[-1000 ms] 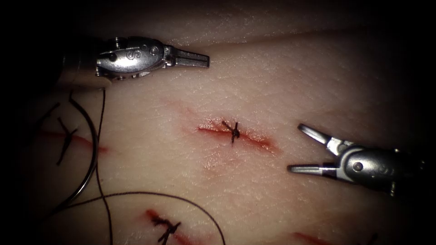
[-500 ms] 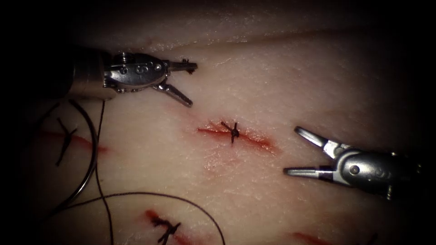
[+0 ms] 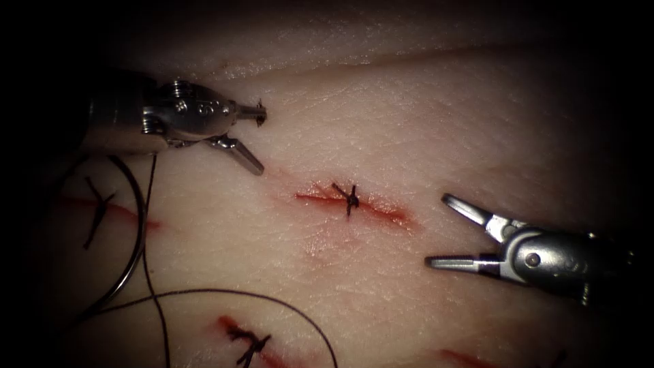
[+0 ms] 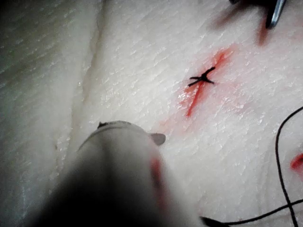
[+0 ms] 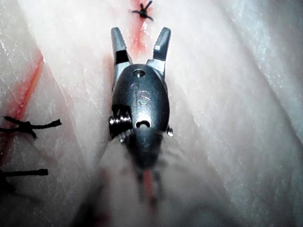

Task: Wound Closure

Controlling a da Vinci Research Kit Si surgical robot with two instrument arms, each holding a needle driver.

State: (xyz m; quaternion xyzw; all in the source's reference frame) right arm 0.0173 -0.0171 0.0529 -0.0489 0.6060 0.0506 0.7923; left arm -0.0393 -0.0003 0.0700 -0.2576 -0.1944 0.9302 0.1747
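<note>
Both tools are empty, so the closure sits between stitches. The left hand (image 3: pixel 259 140), up and left of the cut (image 3: pixel 354 204), has its jaws spread and released, having swung open and drawn back leftward over the last second. The right hand (image 3: pixel 453 232) waits right of the cut, jaws parted, grasping nothing. The cut carries 1 knotted stitch (image 3: pixel 349 197) near its middle, with red fluid (image 3: pixel 392 212) along its edges. The needle (image 3: pixel 139 232) lies loose on the tissue (image 3: pixel 422 123) well to the left, not in it, and its thread (image 3: pixel 225 292) loops below. By my reading, any next move calls for regaining the needle first. The tissue surface is pale and creased, and other stitched cuts (image 3: pixel 248 341) lie nearby.
</note>
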